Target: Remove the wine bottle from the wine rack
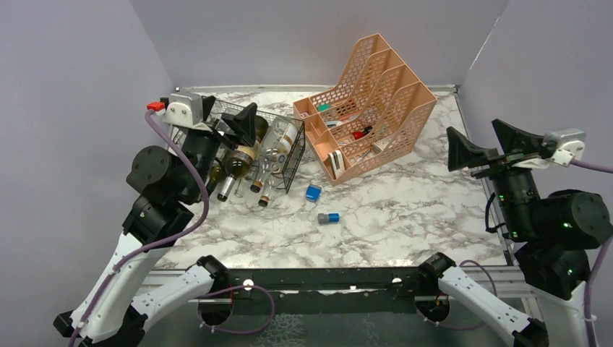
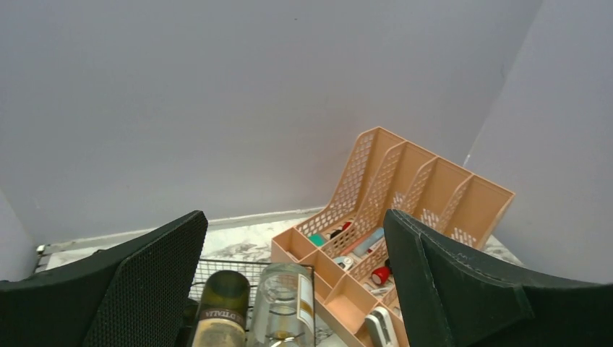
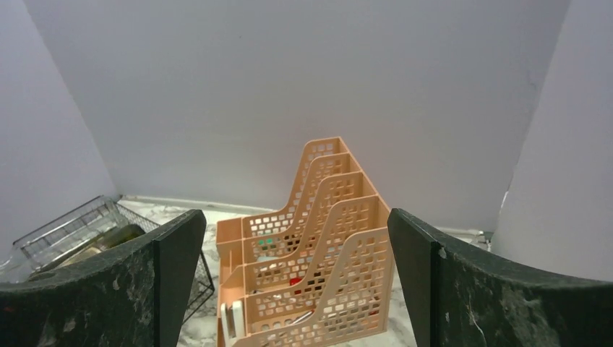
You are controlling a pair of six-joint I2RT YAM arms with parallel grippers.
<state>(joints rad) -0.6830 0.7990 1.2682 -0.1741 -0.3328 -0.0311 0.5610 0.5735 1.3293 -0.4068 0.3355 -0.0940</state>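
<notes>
Left wrist view shows the left gripper [image 2: 296, 235] spread wide, empty, above the wine rack [image 1: 295, 160] holding a wine bottle [image 2: 220, 311]; the right gripper [image 3: 296, 231], likewise agape, is well apart.

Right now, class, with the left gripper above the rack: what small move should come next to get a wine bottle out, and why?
Likely lower the open left gripper onto the dark bottle. The gripper hangs over the wine rack holding nothing, the bottle lies well below and ahead of it, and the right gripper is far off.
</notes>
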